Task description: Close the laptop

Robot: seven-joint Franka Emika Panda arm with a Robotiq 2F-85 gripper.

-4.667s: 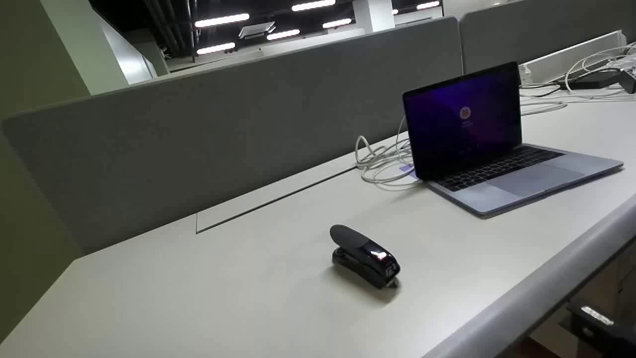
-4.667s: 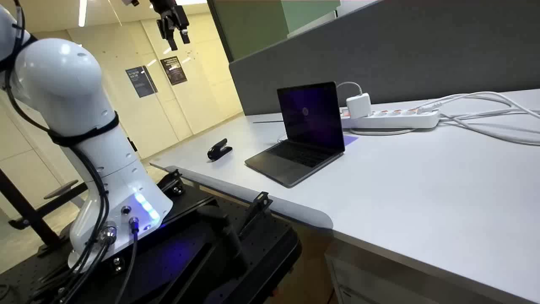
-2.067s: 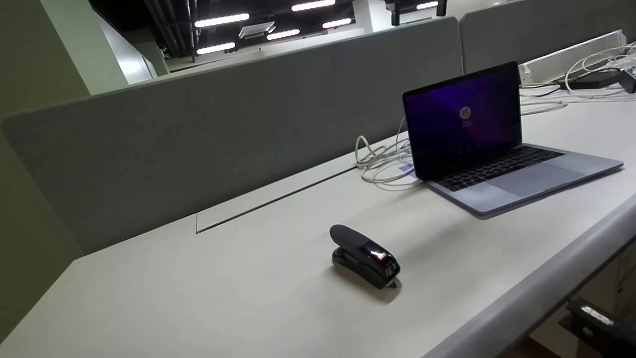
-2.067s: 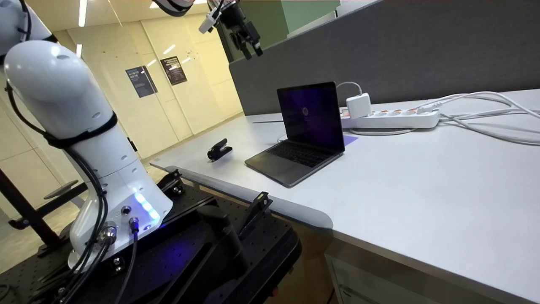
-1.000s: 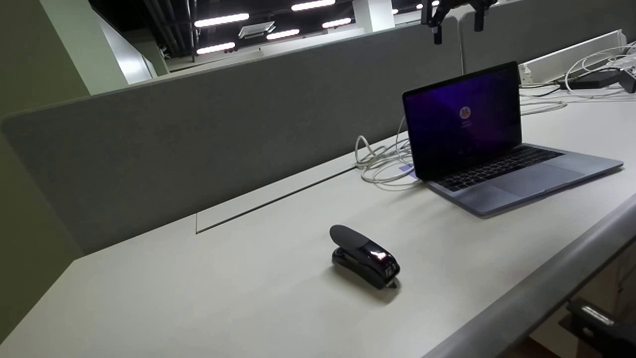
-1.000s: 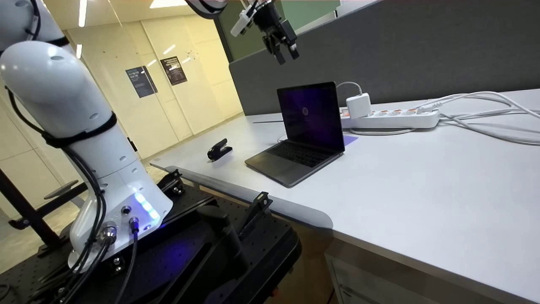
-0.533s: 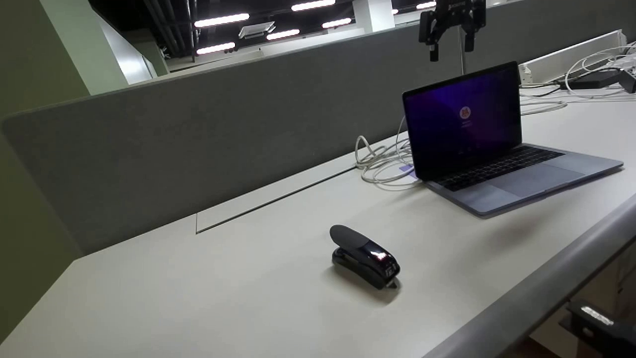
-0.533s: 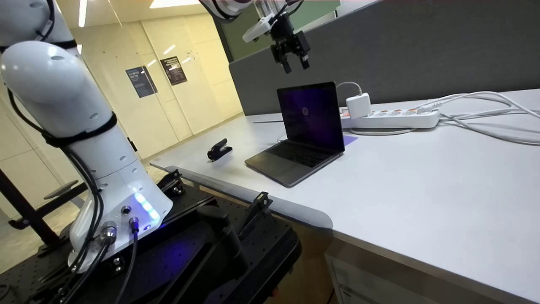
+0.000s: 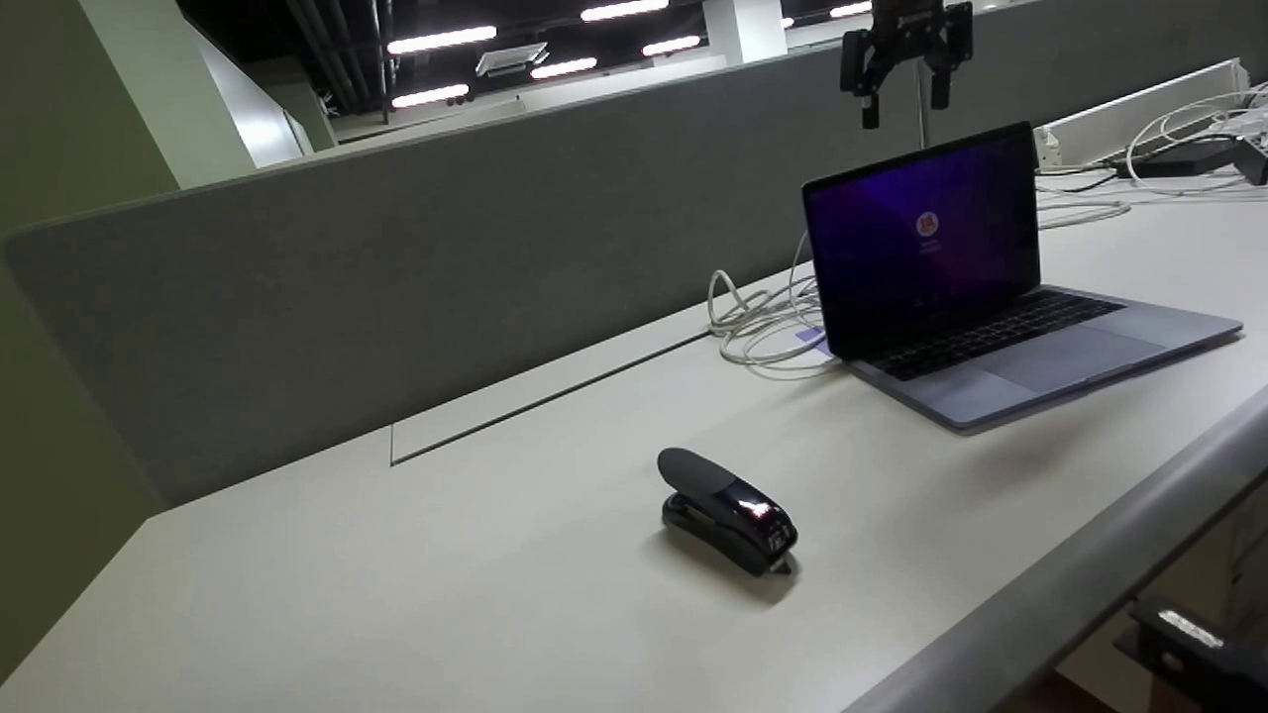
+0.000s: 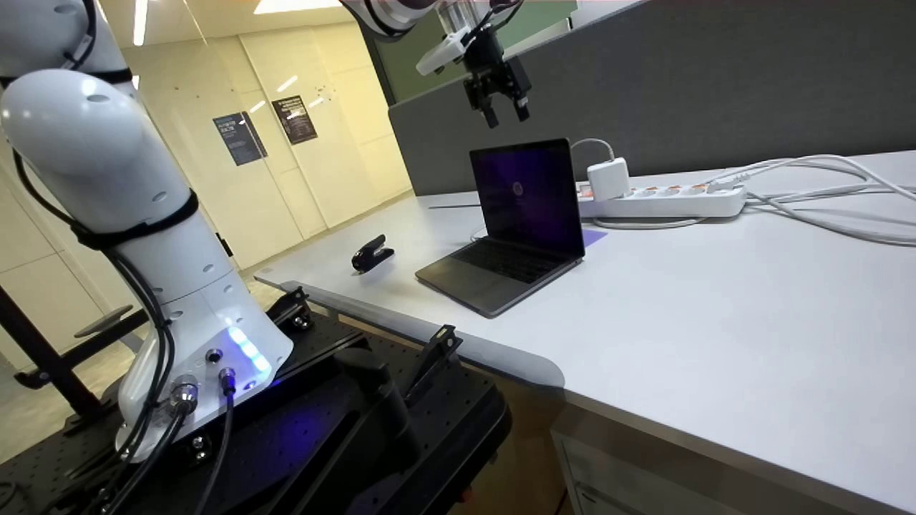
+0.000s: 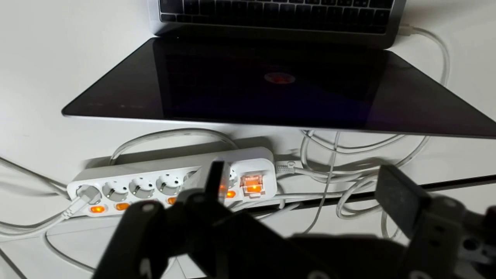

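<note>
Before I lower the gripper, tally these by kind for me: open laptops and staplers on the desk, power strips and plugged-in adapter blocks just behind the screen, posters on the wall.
Open laptop: 1
Stapler: 1
Power strip: 1
Adapter block: 1
Posters: 2
Total: 6

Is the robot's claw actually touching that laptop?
Apart. In both exterior views, the grey partition shows through a clear gap between the gripper and the top edge of the laptop.
</note>
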